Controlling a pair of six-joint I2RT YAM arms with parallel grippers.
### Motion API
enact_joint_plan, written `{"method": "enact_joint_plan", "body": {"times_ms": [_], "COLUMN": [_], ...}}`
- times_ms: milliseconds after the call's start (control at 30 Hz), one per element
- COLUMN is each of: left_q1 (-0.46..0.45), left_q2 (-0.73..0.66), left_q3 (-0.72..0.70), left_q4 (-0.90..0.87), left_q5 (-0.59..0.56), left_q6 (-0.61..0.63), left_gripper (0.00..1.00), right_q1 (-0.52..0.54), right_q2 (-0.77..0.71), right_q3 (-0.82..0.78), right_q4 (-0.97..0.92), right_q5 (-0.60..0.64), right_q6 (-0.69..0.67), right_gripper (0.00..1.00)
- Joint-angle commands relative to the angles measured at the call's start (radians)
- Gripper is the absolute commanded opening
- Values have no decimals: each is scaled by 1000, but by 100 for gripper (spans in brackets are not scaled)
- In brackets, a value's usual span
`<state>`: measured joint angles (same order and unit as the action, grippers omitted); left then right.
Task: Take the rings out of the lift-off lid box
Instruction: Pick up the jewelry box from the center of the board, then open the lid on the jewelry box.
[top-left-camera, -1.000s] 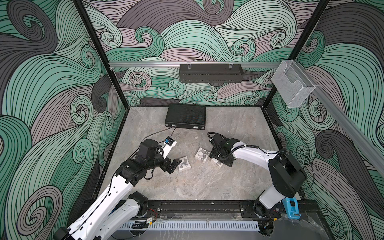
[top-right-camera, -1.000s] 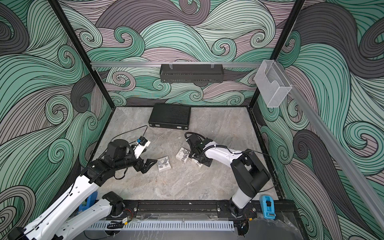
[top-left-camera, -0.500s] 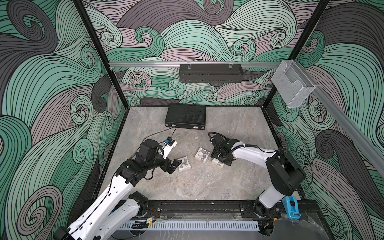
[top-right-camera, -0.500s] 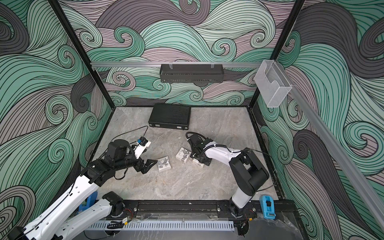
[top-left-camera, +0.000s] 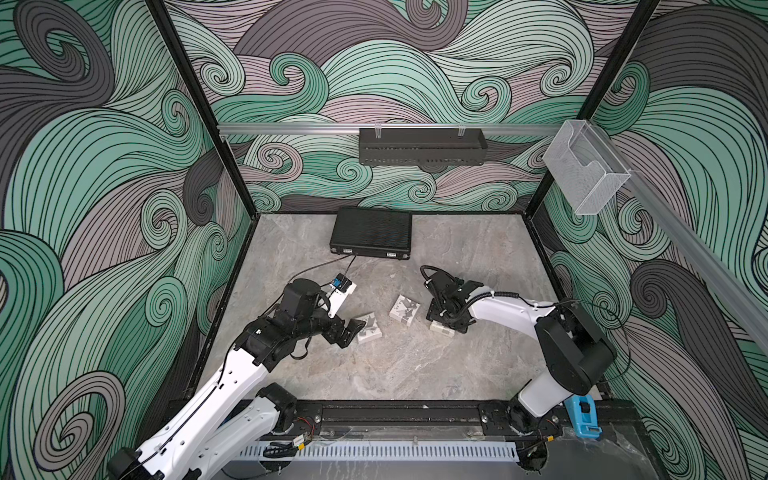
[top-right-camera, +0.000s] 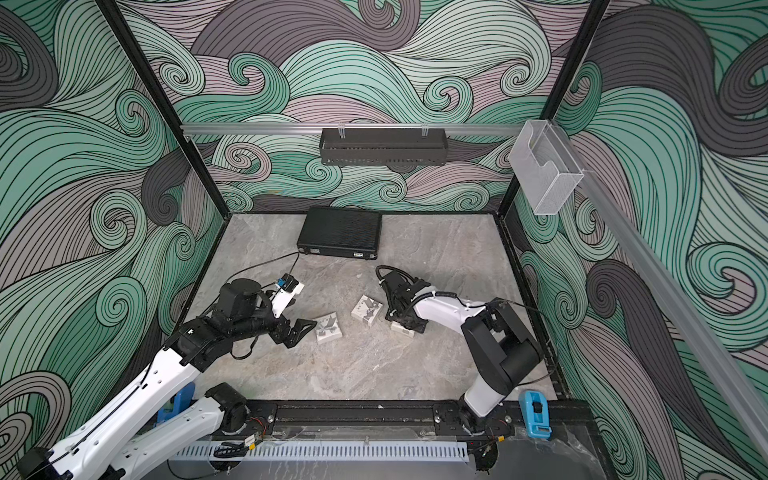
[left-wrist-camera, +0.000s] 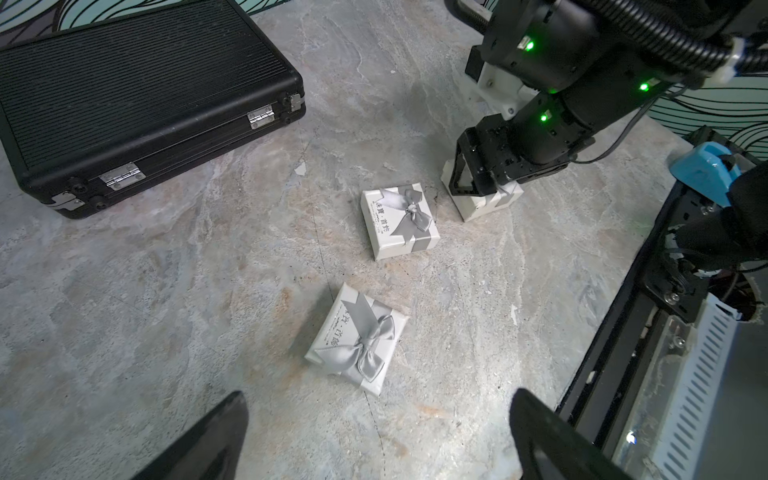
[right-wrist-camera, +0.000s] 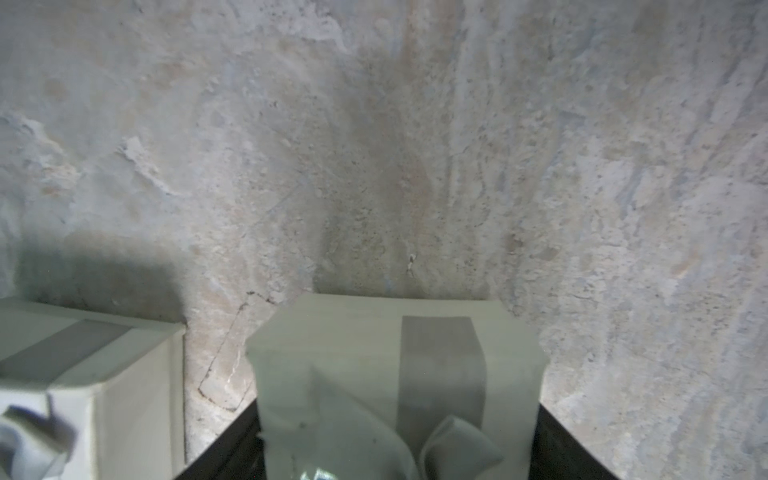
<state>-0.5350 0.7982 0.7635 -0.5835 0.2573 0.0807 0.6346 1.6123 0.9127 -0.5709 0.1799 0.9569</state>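
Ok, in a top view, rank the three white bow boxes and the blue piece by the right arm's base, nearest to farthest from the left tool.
1. First bow box, just ahead of the left tool.
2. Middle bow box, mid-table.
3. Third bow box, under the right tool.
4. Blue piece, front right corner.

Both top views look from high above the front edge, down and toward the back wall, far enough off to take in the whole counter (top-left-camera: 395, 365), both my arms and the side walls. My left wrist view sits behind my left tool (left-wrist-camera: 378, 397), low and slanted across the counter, reaching the case (left-wrist-camera: 137, 104), three boxes (left-wrist-camera: 399, 220) and my right tool (left-wrist-camera: 484, 187). My right wrist view looks steeply down from very near at one box (right-wrist-camera: 395, 374), part of another and bare counter. That box shows in every view.
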Motion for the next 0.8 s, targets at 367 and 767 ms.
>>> {"method": "enact_joint_plan", "body": {"times_ms": [367, 767], "left_q1": [-52, -87], "left_q2": [135, 390], "left_q3": [-43, -38], "left_q4": [379, 648], "left_q5": [40, 182], "left_q6": [-47, 143], "left_gripper": [98, 99], "right_q1": [-155, -268], "right_q2": [-297, -379], "right_q3": [-108, -104], "right_q4": [151, 285], "right_q5": [-281, -727], "right_q6": [-275, -336], "right_gripper": [78, 77]}}
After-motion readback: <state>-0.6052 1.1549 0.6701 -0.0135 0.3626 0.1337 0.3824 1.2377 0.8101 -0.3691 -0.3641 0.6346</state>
